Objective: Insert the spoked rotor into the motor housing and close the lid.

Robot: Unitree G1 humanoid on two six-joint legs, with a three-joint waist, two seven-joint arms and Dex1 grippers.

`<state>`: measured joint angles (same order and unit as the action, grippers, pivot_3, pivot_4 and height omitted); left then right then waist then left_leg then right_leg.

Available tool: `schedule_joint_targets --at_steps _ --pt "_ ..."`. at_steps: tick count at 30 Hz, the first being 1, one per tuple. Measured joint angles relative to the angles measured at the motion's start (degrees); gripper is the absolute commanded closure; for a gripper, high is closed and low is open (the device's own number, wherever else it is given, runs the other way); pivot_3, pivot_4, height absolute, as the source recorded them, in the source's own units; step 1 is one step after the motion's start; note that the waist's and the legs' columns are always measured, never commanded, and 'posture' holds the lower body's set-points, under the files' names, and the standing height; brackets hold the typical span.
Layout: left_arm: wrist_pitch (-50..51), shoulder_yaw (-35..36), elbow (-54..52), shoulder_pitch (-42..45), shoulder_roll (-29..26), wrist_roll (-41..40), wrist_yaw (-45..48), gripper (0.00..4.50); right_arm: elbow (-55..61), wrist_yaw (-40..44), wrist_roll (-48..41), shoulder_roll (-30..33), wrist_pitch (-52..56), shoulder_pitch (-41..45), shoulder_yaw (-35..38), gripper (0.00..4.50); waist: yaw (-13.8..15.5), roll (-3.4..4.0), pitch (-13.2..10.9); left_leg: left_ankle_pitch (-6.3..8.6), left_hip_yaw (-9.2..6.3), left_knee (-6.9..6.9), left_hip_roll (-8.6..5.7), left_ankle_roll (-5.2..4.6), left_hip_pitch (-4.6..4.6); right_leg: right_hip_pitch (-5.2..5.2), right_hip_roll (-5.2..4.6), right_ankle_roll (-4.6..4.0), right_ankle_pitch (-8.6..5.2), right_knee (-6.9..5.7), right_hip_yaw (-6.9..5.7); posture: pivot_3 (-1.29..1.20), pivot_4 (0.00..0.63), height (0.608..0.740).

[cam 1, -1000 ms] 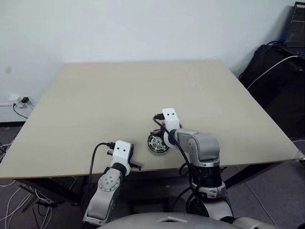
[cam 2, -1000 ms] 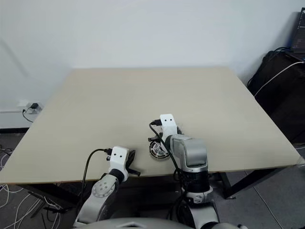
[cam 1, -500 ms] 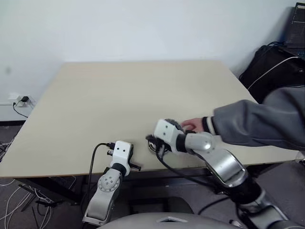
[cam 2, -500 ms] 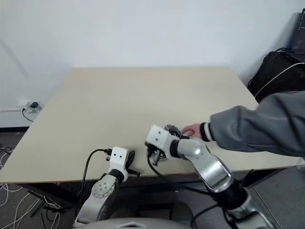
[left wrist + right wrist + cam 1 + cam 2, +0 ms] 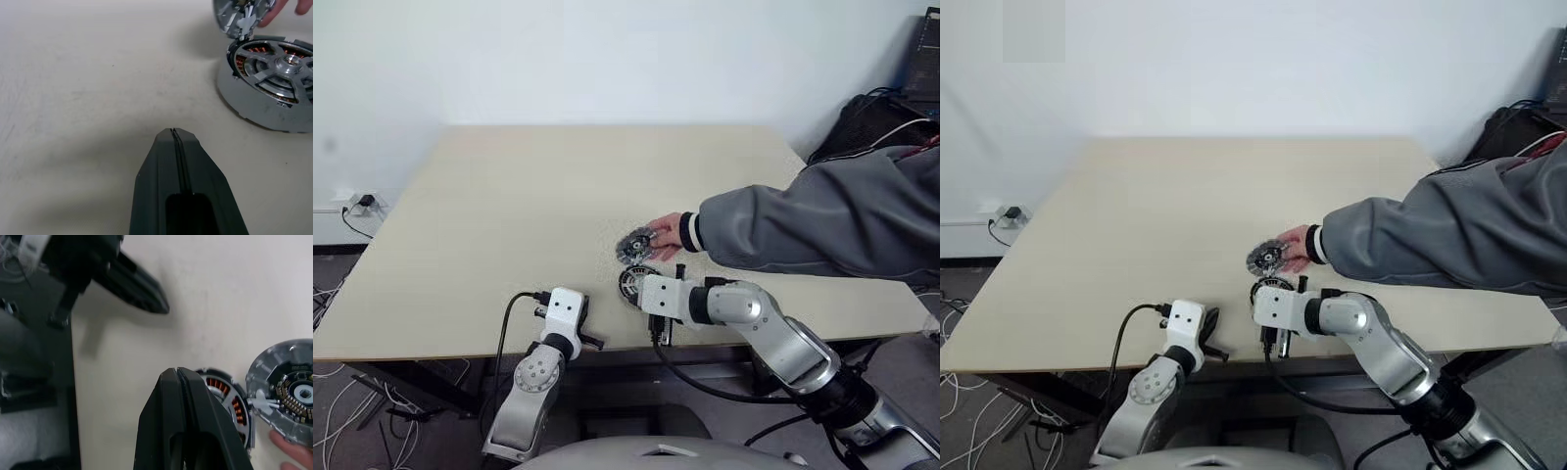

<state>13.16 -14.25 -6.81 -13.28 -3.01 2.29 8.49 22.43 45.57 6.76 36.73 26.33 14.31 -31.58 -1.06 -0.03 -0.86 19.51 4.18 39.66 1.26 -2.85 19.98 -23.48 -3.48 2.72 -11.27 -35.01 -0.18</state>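
Observation:
The motor housing [image 5: 249,105] lies near the table's front edge. The spoked rotor [image 5: 288,61] sits in it, and copper windings show through its gaps. Just behind the housing [image 5: 632,278] a person's hand [image 5: 667,233] holds the silvery lid [image 5: 633,243] tilted on its edge. My right gripper [image 5: 177,372] is shut and empty. It hangs over the near side of the housing [image 5: 234,401] and hides part of it. My left gripper [image 5: 173,132] is shut and empty, resting low over the table to the left of the housing.
The person's grey sleeve [image 5: 803,220] crosses the right side of the table [image 5: 509,196]. The table's front edge [image 5: 460,345] runs just under both grippers. Black bags and cables [image 5: 871,127] stand beyond the right edge.
A person's arm has reached in from the right, and its hand now holds the lid behind the housing. My right gripper has rolled and drawn back toward the front edge. My left gripper stayed still.

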Motion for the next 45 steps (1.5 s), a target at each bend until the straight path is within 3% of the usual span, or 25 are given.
schedule_joint_targets --at_steps 8,12,15,34,37,41,45 --pt "0.0 0.0 0.0 0.2 -0.2 0.1 0.3 4.5 -4.8 2.1 4.9 0.7 -2.5 0.9 -2.4 4.46 0.1 0.0 0.0 0.0 0.01 0.0 0.0 0.0 -0.01 0.0 0.0 0.0 0.0 0.0 0.0 0.0 0.0 0.74" --pt "0.1 0.0 0.0 0.4 -0.4 0.1 0.3 4.5 -8.2 3.8 7.5 0.7 -5.0 4.0 -3.5 3.57 0.1 0.0 0.0 0.0 0.03 0.03 0.0 0.0 -0.03 0.03 0.0 0.0 0.0 0.0 0.0 0.0 0.0 0.74" --pt "0.1 0.0 0.0 0.5 -0.4 0.1 0.3 4.5 -11.2 4.5 9.3 0.6 -6.9 5.5 -4.1 2.57 0.2 0.0 0.0 0.0 0.02 0.04 0.0 0.0 -0.03 0.03 0.0 0.0 0.0 -0.01 0.0 0.0 0.0 0.74" --pt "0.1 0.1 0.0 0.1 0.0 0.0 -1.0 4.5 -22.1 10.7 15.7 -2.6 -12.1 10.0 -6.5 2.57 0.2 0.04 0.0 -0.1 0.04 0.05 -0.01 0.18 -0.05 0.07 0.0 0.0 0.01 -0.02 0.01 0.0 0.0 0.74" --pt "0.1 0.1 0.0 0.1 0.1 0.0 -1.1 4.5 -22.1 11.6 16.8 -2.6 -12.0 10.3 -6.4 3.16 0.2 0.06 0.1 -0.1 0.04 0.05 -0.01 0.17 -0.08 0.1 0.0 0.0 0.01 -0.03 0.01 0.0 0.0 0.74" --pt "0.1 0.1 0.0 0.0 0.2 0.0 -1.1 4.5 -21.9 13.2 17.7 -2.4 -11.9 10.7 -6.4 4.38 0.2 -0.01 0.1 -0.07 0.04 0.05 0.0 0.12 -0.16 0.17 0.0 0.0 0.01 -0.04 0.01 0.0 0.0 0.74" --pt "0.0 0.1 0.0 -0.1 0.5 0.0 -1.1 4.5 -22.0 13.5 18.7 -2.7 -11.9 10.6 -6.7 4.4 0.2 0.01 0.1 -0.05 0.06 0.08 0.01 0.07 -0.16 0.15 0.0 0.01 0.02 -0.08 0.01 0.0 0.0 0.74"
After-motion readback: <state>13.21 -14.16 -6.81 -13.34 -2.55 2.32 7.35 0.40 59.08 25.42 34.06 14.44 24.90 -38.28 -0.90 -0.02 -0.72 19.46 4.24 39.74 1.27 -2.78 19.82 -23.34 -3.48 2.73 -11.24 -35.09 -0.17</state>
